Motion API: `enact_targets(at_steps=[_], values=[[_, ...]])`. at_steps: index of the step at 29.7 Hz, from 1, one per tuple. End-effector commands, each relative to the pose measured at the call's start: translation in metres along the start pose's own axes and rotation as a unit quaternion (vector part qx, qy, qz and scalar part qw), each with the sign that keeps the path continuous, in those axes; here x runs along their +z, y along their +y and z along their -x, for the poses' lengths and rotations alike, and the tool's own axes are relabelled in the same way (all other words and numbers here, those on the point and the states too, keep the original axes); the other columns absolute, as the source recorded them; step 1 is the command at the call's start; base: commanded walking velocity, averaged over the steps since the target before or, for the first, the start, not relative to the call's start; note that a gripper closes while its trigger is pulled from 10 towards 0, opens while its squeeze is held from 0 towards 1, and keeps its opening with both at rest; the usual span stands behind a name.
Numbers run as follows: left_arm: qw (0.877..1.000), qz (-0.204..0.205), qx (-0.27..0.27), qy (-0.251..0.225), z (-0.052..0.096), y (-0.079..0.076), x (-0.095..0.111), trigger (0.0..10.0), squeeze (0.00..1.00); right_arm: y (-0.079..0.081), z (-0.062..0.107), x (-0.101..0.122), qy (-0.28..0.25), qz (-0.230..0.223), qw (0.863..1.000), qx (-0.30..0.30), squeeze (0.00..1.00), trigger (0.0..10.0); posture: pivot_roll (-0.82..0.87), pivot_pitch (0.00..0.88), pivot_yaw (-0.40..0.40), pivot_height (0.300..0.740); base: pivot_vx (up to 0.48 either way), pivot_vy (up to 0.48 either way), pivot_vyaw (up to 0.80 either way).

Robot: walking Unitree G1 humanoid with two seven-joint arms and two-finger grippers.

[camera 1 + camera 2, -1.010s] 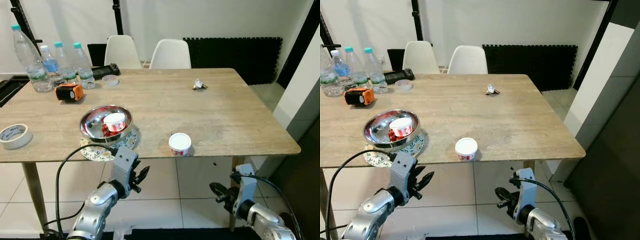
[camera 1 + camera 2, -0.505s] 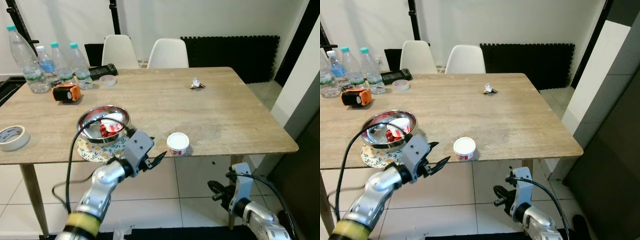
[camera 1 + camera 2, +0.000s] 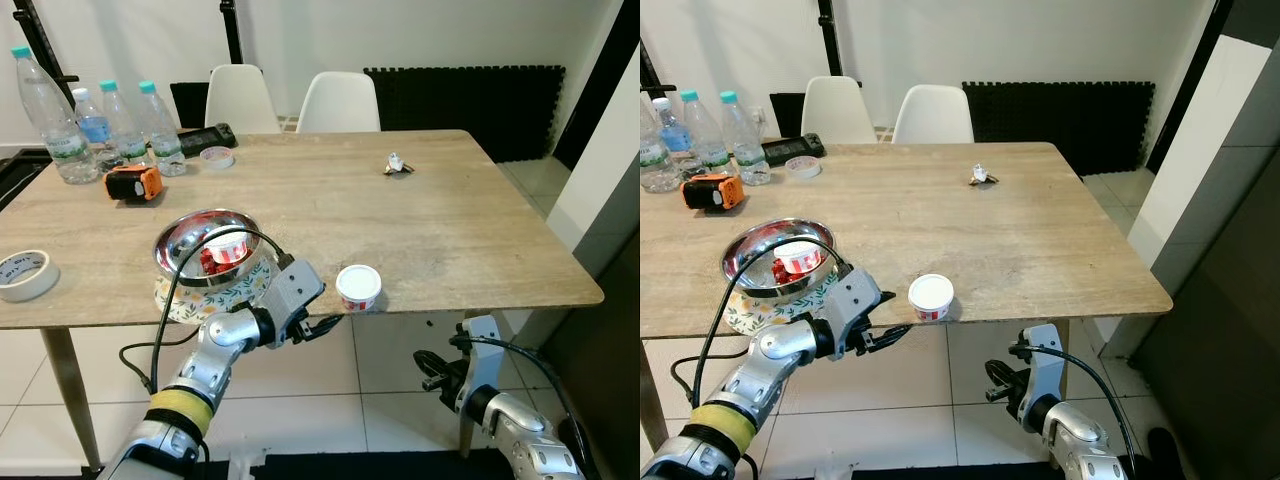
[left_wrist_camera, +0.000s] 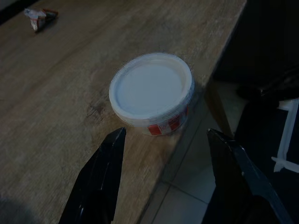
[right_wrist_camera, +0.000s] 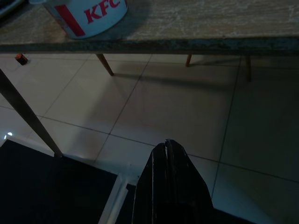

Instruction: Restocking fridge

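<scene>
A white KFC cup [image 3: 359, 287] with a flat lid stands near the table's front edge. My left gripper [image 3: 324, 324] is at that edge, just left of the cup and slightly below its rim. In the left wrist view its two black fingers [image 4: 100, 182] are spread wide, with the cup [image 4: 152, 91] ahead of them and nothing between them. A steel bowl [image 3: 188, 252] on a flowered plate holds a second red and white cup [image 3: 229, 246]. My right gripper [image 5: 169, 143] hangs shut below the table, near a table leg.
Several water bottles [image 3: 60, 125], an orange device [image 3: 134, 183] and a small lidded tub [image 3: 215, 156] stand at the back left. A tape roll [image 3: 22, 272] lies at the left edge and a crumpled wrapper [image 3: 397, 165] at the back. Two white chairs [image 3: 340, 102] stand behind the table.
My left arm has risen from below the table to its front edge and reached right toward the cup. The right arm has hardly moved.
</scene>
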State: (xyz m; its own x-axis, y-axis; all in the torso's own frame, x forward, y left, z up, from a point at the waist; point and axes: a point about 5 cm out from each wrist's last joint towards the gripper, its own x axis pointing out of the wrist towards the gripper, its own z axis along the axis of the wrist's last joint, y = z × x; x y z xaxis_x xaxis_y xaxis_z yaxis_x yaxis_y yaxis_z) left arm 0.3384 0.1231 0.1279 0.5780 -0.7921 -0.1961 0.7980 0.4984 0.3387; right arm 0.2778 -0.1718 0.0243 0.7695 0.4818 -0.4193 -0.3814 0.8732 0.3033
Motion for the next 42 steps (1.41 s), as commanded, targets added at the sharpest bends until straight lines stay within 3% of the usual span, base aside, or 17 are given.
enact_targets(at_steps=[1,4,8,9,11,13,17,19,21,27,29,33,34,35,37,41,42], values=[[0.999,0.025,-0.007,-0.021,-0.004,0.001,0.008,10.0,0.00,-0.004,0.003,0.003,-0.005,0.001,1.000,0.002,0.00,10.0,-0.04,0.053,0.008,0.740,0.000,0.000,0.00],[0.998,0.048,-0.014,-0.027,-0.002,0.001,0.011,10.0,0.00,-0.003,0.004,0.003,-0.001,0.005,1.000,0.014,0.00,10.0,-0.04,0.047,0.008,0.740,0.000,0.000,0.00],[0.989,0.132,-0.059,-0.021,0.020,-0.009,0.016,10.0,0.00,0.021,0.019,0.013,0.011,0.002,0.986,0.167,0.00,10.0,-0.04,0.040,-0.007,0.740,0.000,0.000,0.00],[0.989,0.132,-0.059,-0.021,0.020,-0.009,0.016,10.0,0.00,0.021,0.019,0.013,0.011,0.002,0.986,0.167,0.00,10.0,-0.04,0.040,-0.007,0.740,0.000,0.000,0.00],[0.988,0.142,-0.052,-0.030,0.024,-0.010,0.016,10.0,0.00,0.027,0.021,0.024,-0.006,-0.006,0.981,0.194,0.00,10.0,-0.03,0.042,-0.018,0.740,0.000,0.000,0.00],[0.978,0.193,-0.029,-0.075,0.032,-0.011,0.021,10.0,0.00,0.036,0.025,0.052,-0.057,-0.039,0.968,0.241,0.00,10.0,-0.02,0.043,-0.027,0.740,0.000,0.000,0.00],[0.974,0.208,-0.028,-0.090,0.036,-0.013,0.022,10.0,0.00,0.039,0.027,0.063,-0.076,-0.047,0.962,0.259,0.00,10.0,-0.02,0.043,-0.027,0.740,0.000,0.000,0.00],[0.965,0.235,-0.048,-0.103,0.045,-0.022,0.027,10.0,0.00,0.044,0.031,0.082,-0.105,-0.055,0.949,0.291,0.00,10.0,-0.01,0.044,-0.037,0.740,0.000,0.000,0.00],[0.959,0.251,-0.110,-0.067,0.058,-0.045,0.026,10.0,0.00,0.048,0.037,0.103,-0.138,-0.066,0.936,0.317,0.00,10.0,-0.01,0.044,-0.038,0.740,0.000,0.000,0.00],[0.953,0.255,-0.164,0.004,0.069,-0.068,0.010,10.0,0.00,0.048,0.039,0.119,-0.172,-0.076,0.933,0.308,0.00,10.0,-0.01,0.044,-0.036,0.740,0.000,0.000,0.00],[0.956,0.255,-0.141,0.045,0.068,-0.077,-0.006,10.0,0.00,0.043,0.037,0.128,-0.190,-0.075,0.938,0.280,0.00,10.0,-0.01,0.043,-0.033,0.740,0.000,0.000,0.00],[0.958,0.258,-0.101,0.067,0.064,-0.080,-0.018,10.0,0.00,0.040,0.034,0.132,-0.196,-0.074,0.943,0.257,0.00,10.0,-0.01,0.043,-0.033,0.740,0.000,0.000,0.00],[0.961,0.253,-0.059,0.093,0.061,-0.080,-0.030,10.0,0.00,0.038,0.030,0.134,-0.191,-0.070,0.950,0.235,0.00,10.0,-0.01,0.044,-0.029,0.740,0.000,0.000,0.00],[0.961,0.253,-0.059,0.093,0.061,-0.080,-0.030,10.0,0.00,0.038,0.030,0.134,-0.191,-0.070,0.950,0.235,0.00,10.0,-0.01,0.044,-0.029,0.740,0.000,0.000,0.00],[0.958,0.242,0.019,0.154,0.058,-0.085,-0.057,10.0,0.00,0.031,0.019,0.137,-0.179,-0.053,0.968,0.168,0.00,10.0,-0.01,0.045,-0.025,0.740,0.000,0.000,0.00],[0.955,0.236,0.037,0.178,0.059,-0.090,-0.067,10.0,0.00,0.029,0.014,0.139,-0.178,-0.048,0.973,0.140,0.00,10.0,-0.01,0.045,-0.025,0.740,0.000,0.000,0.00],[0.947,0.218,0.085,0.222,0.062,-0.100,-0.091,10.0,0.00,0.020,0.004,0.151,-0.184,-0.056,0.978,0.081,1.00,10.0,-0.02,0.045,-0.011,0.740,0.000,0.000,0.00]])
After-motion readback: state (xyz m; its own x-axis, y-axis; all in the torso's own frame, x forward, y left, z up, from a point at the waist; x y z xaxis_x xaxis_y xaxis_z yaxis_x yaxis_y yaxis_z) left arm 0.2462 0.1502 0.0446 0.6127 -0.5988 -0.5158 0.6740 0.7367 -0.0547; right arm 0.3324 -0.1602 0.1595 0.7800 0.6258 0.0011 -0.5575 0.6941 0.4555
